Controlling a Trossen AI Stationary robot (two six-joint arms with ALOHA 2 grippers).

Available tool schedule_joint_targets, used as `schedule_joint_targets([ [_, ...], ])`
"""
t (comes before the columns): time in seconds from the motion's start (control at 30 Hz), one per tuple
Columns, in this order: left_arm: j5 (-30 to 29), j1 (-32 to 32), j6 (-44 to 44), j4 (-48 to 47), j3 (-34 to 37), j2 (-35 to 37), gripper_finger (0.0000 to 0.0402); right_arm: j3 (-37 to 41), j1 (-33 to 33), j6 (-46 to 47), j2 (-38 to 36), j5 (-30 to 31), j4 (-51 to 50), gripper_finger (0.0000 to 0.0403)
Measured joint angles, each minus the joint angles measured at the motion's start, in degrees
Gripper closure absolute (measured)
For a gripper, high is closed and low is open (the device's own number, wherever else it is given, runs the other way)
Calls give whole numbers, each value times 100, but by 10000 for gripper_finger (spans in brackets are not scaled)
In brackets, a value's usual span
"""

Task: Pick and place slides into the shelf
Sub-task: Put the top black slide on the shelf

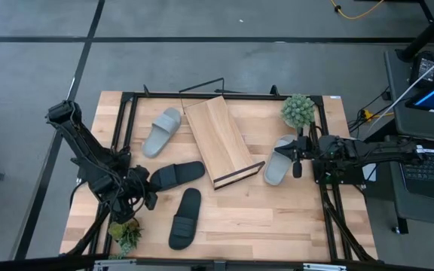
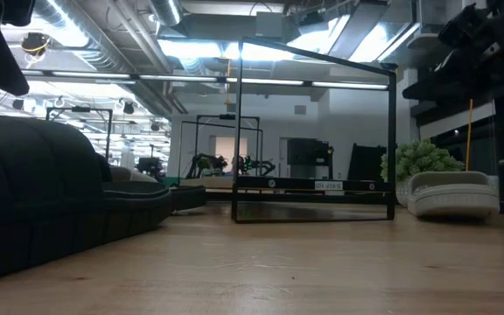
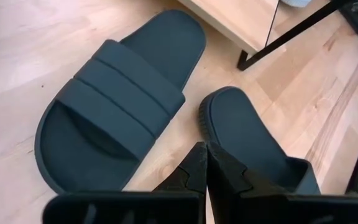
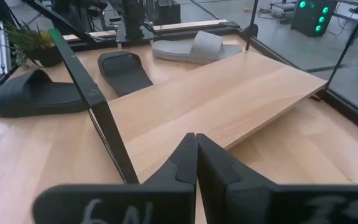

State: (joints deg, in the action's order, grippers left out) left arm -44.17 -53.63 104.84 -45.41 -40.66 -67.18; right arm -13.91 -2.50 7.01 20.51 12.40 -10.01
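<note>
Slides lie scattered on the counter, none on the shelf at centre: two black toward 7 o'clock, grey ones at 10 and 3. Left gripper and right gripper both have fingers clenched and empty. No pick has begun; next, one must release its fingers over a strap.

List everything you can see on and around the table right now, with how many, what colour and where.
grey slides: two; one left of the shelf, one right of it.
black slides: two; one by the shelf's front corner, one nearer the front edge.
shelf: one, light wood, dark front edge, table middle, empty.
potted plants: two, green; back right, front left.
left gripper: shut, beside the black slides.
right gripper: shut, by the right grey slide.
</note>
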Motion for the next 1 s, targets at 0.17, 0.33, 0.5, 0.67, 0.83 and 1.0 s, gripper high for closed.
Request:
schedule_joint_targets([
  [0.17,27,0,-33,0,0,0,401,0,0,4,0,0,-1,395],
  [0.33,27,0,-156,0,0,0,401,0,1,6,0,0,-2,395],
  [0.5,27,0,-191,0,0,0,401,0,2,24,0,0,-4,395],
  [0.67,27,0,-193,-2,0,0,401,0,0,24,0,0,-4,395],
  [0.83,26,0,-195,-4,0,0,401,0,0,24,0,0,-4,395],
  [1.0,27,0,-202,-3,2,0,401,0,1,24,0,0,-6,395],
])
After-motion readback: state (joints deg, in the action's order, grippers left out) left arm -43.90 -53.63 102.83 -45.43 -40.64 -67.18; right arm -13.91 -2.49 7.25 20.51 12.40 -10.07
